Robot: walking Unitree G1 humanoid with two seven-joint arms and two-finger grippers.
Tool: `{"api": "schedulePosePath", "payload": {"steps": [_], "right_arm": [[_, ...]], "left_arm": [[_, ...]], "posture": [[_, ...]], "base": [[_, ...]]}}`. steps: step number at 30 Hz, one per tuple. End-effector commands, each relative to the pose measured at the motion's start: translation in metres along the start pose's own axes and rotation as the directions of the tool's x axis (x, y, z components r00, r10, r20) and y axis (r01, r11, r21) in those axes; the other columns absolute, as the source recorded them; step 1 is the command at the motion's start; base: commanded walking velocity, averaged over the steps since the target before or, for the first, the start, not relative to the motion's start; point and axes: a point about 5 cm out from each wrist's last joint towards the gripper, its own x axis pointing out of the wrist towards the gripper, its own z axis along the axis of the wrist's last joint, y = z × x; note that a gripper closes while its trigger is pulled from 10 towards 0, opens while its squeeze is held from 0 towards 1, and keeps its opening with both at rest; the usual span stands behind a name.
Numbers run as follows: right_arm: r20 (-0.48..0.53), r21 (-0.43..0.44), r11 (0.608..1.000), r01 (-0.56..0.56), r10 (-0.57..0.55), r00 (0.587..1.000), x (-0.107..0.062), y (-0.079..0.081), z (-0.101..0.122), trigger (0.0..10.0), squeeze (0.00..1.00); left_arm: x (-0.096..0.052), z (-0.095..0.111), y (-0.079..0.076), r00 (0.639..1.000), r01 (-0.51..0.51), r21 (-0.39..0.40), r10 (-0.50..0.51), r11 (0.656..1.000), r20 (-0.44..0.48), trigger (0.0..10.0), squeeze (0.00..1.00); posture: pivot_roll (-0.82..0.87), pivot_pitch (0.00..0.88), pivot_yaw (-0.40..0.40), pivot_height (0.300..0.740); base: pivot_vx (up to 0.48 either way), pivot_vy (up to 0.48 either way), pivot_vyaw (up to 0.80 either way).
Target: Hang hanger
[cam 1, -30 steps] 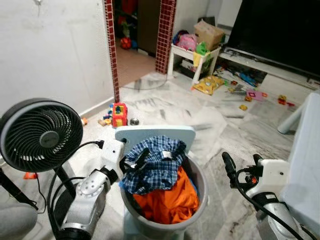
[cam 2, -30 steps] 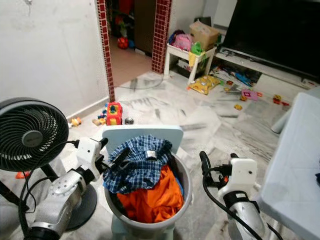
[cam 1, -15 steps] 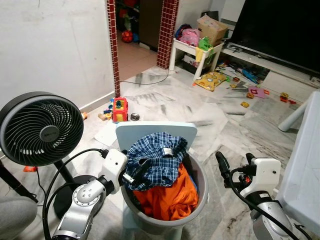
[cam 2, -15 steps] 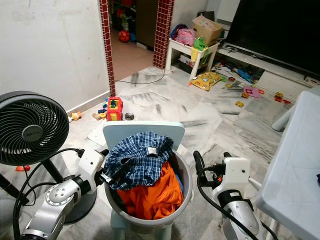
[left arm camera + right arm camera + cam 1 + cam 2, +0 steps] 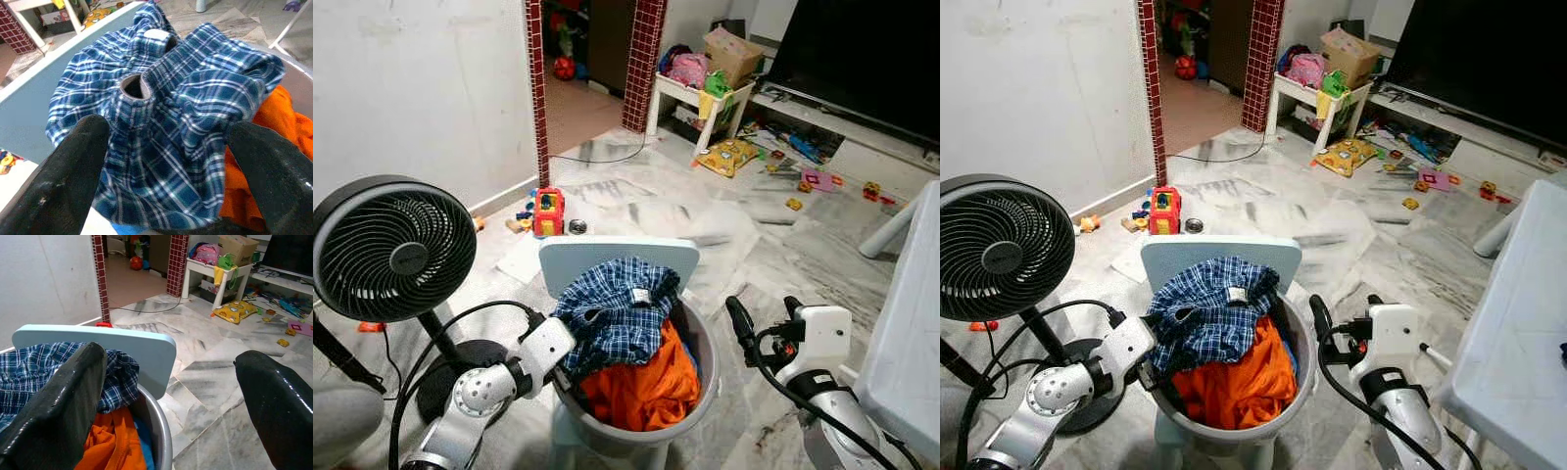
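Left eye view: lower centre, a grey laundry basket (image 5: pixel 697 411) rests on a pale blue chair (image 5: pixel 617 259), heaped with a blue plaid shirt (image 5: pixel 617 318) over an orange garment (image 5: pixel 646 392). The left claw (image 5: pixel 161 166), at the basket's lower-left rim, spreads its fingers (image 5: pixel 63 181) wide just before the plaid shirt, gripping nothing. The right claw (image 5: pixel 171 396), lower right beside the basket, is likewise open and empty. A black floor fan (image 5: pixel 391 253) stands at middle left; toys (image 5: pixel 546 212) litter the marble floor (image 5: pixel 724 235) in the upper half. No hanger can be made out among the clothes.
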Motion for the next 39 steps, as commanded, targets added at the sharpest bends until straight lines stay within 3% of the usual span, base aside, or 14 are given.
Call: {"api": "schedulePosePath", "payload": {"steps": [1, 5, 12, 27, 28, 29, 30, 31, 33, 35, 39], "right_arm": [[-0.02, -0.012, 1.0, 0.009, -0.009, 1.0, -0.002, -0.003, -0.002, 10.0, 0.0], [-0.022, -0.011, 1.0, 0.007, -0.008, 1.0, -0.002, -0.002, -0.003, 10.0, 0.0], [-0.018, -0.007, 1.0, 0.002, -0.002, 1.0, 0.001, 0.0, -0.002, 10.0, 0.0], [-0.028, -0.003, 1.0, 0.013, -0.013, 1.0, -0.005, 0.001, -0.004, 10.0, 0.0], [-0.028, -0.002, 1.0, 0.013, -0.013, 1.0, -0.005, 0.001, -0.004, 10.0, 0.0], [-0.028, -0.002, 1.0, 0.013, -0.013, 1.0, -0.005, 0.001, -0.004, 10.0, 0.0], [-0.029, -0.003, 1.0, 0.015, -0.015, 0.999, -0.006, 0.001, -0.004, 10.0, 0.0], [-0.03, -0.003, 1.0, 0.018, -0.018, 0.999, -0.007, 0.001, -0.004, 10.0, 0.0], [-0.03, -0.003, 1.0, 0.02, -0.02, 0.999, -0.007, 0.0, -0.004, 10.0, 0.0], [-0.031, -0.004, 1.0, 0.021, -0.021, 0.999, -0.007, 0.0, -0.004, 10.0, 0.0], [-0.031, -0.005, 1.0, 0.02, -0.02, 0.999, -0.007, 0.0, -0.004, 10.0, 0.0]], "left_arm": [[0.001, 0.005, 0.014, 0.999, -0.04, 0.024, 0.04, 0.999, 0.012, 10.0, 0.0], [0.001, 0.01, 0.027, 0.998, -0.057, 0.035, 0.057, 0.998, 0.018, 10.0, 0.0], [0.005, 0.014, 0.035, 0.997, -0.074, 0.034, 0.073, 0.997, 0.03, 10.0, 0.0], [0.024, 0.019, 0.033, 0.999, 0.042, 0.028, -0.043, 0.999, 0.013, 10.0, 0.0], [0.024, 0.019, 0.032, 0.998, 0.057, 0.029, -0.058, 0.998, 0.009, 6.1, 0.0], [0.024, 0.019, 0.032, 0.998, 0.057, 0.029, -0.058, 0.998, 0.009, 6.1, 0.0], [0.025, 0.017, 0.03, 0.995, 0.097, 0.03, -0.097, 0.995, -0.002, 4.4, 0.0], [0.025, 0.015, 0.028, 0.992, 0.127, 0.036, -0.127, 0.991, -0.011, 1.4, 0.0], [0.025, 0.014, 0.027, 0.99, 0.143, 0.042, -0.142, 0.989, -0.019, 1.4, 0.0], [0.024, 0.011, 0.024, 0.982, 0.186, 0.034, -0.185, 0.982, -0.031, 0.0, 0.0], [0.024, 0.008, 0.022, 0.976, 0.215, 0.045, -0.213, 0.976, -0.044, 0.0, 0.0]], "posture": [[0.14, 0.0, -0.119, 0.74], [0.14, 0.0, -0.119, 0.74], [0.14, 0.0, -0.116, 0.74], [0.11, 0.0, -0.097, 0.74], [0.1, 0.0, -0.095, 0.74], [0.1, 0.0, -0.095, 0.74], [0.1, 0.0, -0.094, 0.74], [0.1, 0.0, -0.094, 0.74], [0.1, 0.0, -0.094, 0.74], [0.1, 0.0, -0.093, 0.74], [0.1, 0.0, -0.094, 0.74]], "base": [[0.0, 0.0, 0.0], [0.0, 0.0, 0.0], [0.0, 0.0, 0.0], [0.0, 0.0, 0.0], [0.0, 0.0, 0.0], [0.0, 0.0, 0.0], [0.0, 0.0, 0.0], [0.0, 0.0, 0.0], [0.0, 0.0, 0.0], [0.0, 0.0, 0.0], [0.0, 0.0, 0.0]]}}
